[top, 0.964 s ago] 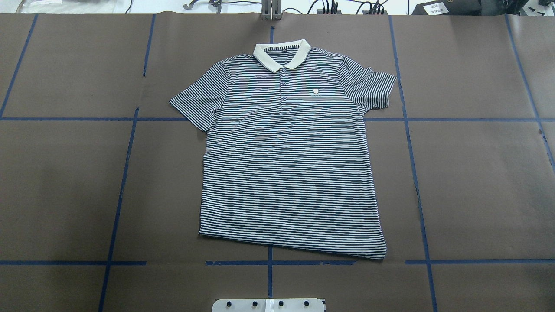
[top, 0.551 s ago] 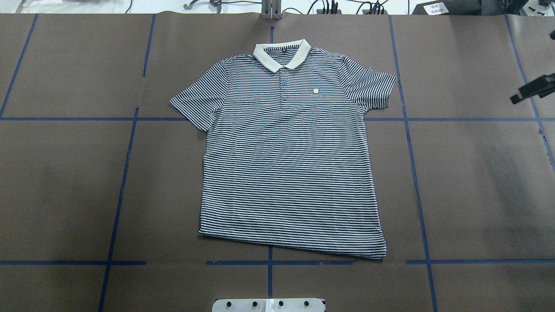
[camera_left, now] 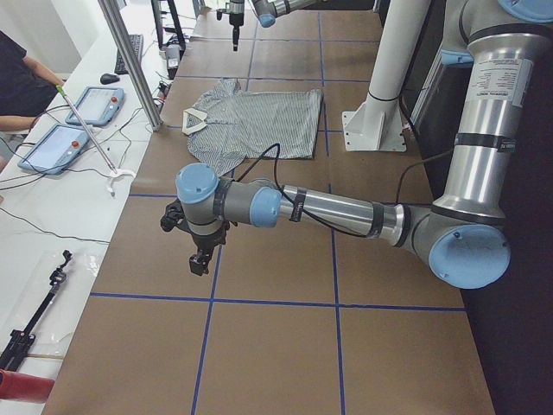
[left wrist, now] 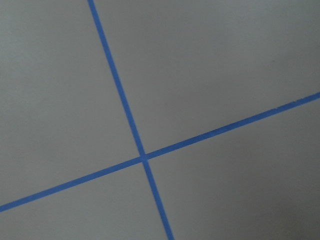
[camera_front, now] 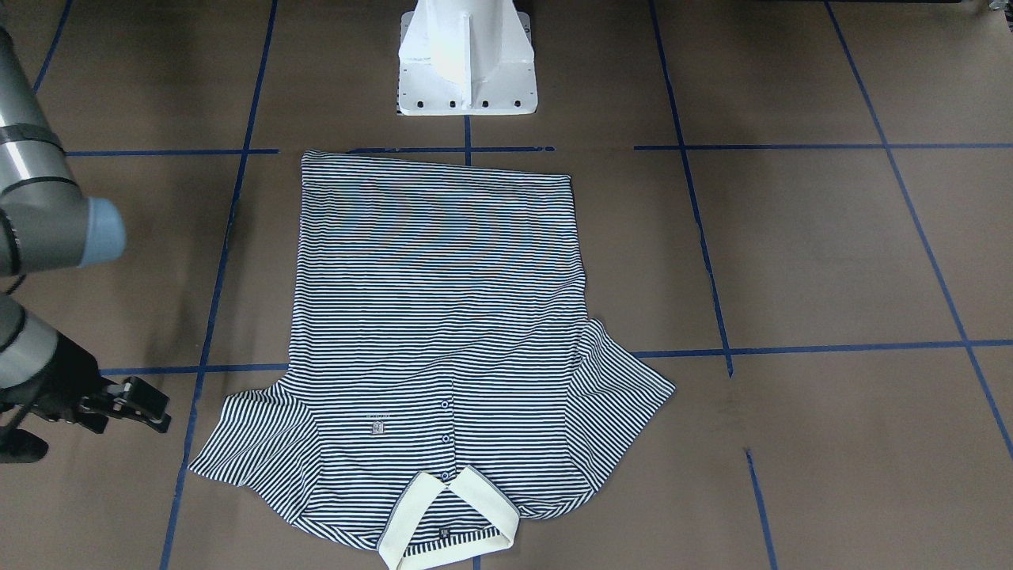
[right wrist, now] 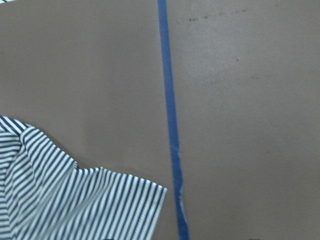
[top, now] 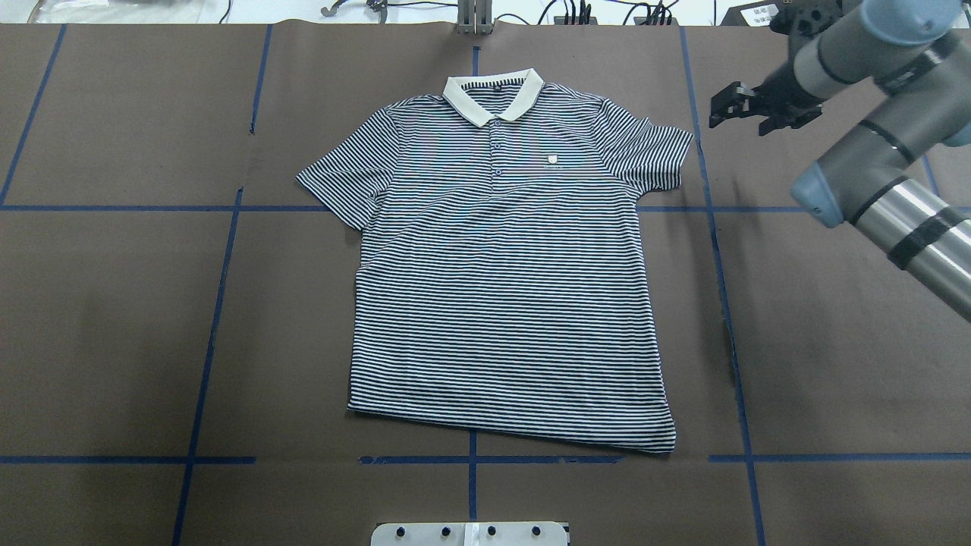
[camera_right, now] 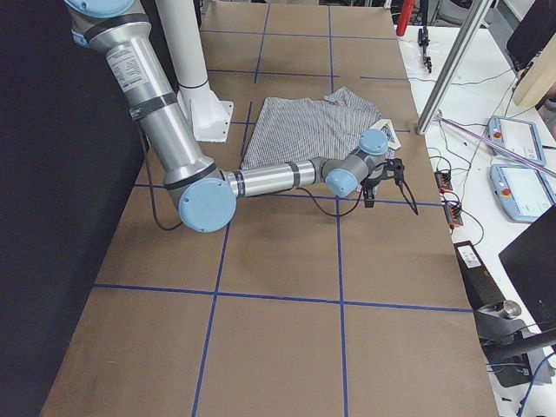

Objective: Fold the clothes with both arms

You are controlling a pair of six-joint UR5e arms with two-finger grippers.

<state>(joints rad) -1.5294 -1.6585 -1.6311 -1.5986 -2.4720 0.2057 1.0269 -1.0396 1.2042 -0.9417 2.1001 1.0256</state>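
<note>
**Markings.** The polo shirt carries one small chest logo with a line of lettering under it, and one dark tag inside the collar. Both are too small to read in any view.

**Count.** There is one shirt, with two short sleeves and three buttons on the placket. There are two arms and one white pedestal. Two tablets lie on the side bench.

**Position of shirt.** The shirt lies flat and front up at the middle of the table, which is covered in brown paper with a blue tape grid. The collar points away from the robot and the hem towards the pedestal.

**Right gripper.** The right gripper hovers over bare paper just beyond the sleeve on the robot's right. It is clear of the cloth, its jaws stand apart and it holds nothing.

**Left gripper.** The left gripper hangs over bare paper, well apart from the shirt. It appears only in the side view from the robot's left, so I cannot tell whether it is parted or closed.

**Views compared.**
- The overhead and front views show the right arm alone.
- The left arm appears large in the left side view.
- That same view takes in a person's sleeve at the bench.
- The right wrist camera shows a striped sleeve corner beside one tape line.
- The left wrist camera shows only a tape crossing.
</note>
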